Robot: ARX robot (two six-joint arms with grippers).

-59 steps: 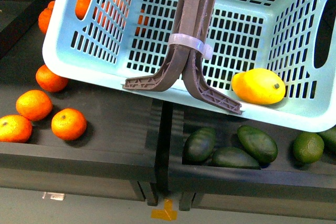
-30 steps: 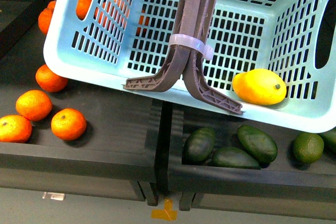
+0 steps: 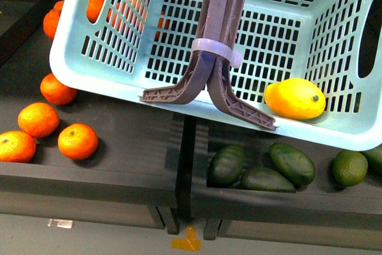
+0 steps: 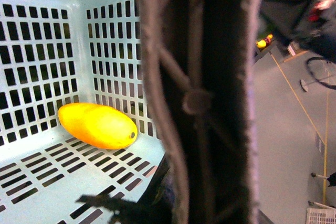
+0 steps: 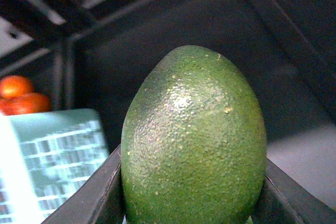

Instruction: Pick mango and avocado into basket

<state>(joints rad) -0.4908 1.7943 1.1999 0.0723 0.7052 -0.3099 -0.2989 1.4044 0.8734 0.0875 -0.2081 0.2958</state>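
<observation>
The avocado (image 5: 194, 140), green and pebbled, stands on end between the right gripper's (image 5: 194, 203) two dark fingers (image 5: 100, 198). The fingers press its lower flanks from either side, so this gripper is clamped on the fruit. A blurred corner of the basket (image 5: 47, 150) shows beyond it in the right wrist view. The mango (image 3: 295, 98) lies on its side on the basket's slotted floor, in the near right corner, close against the near wall with its stem dot toward the right wall. Just left of it the brown lattice handles (image 3: 221, 40) rise from the near rim, tied together by a pale band (image 3: 216, 51). These handles fill the middle of the left wrist view, and I cannot tell whether the left gripper is closed or parted. Under the basket's near rim, the left black bin (image 3: 119, 174) holds oranges (image 3: 77, 141). The right bin (image 3: 280, 202) holds dark avocados (image 3: 292, 162).
</observation>
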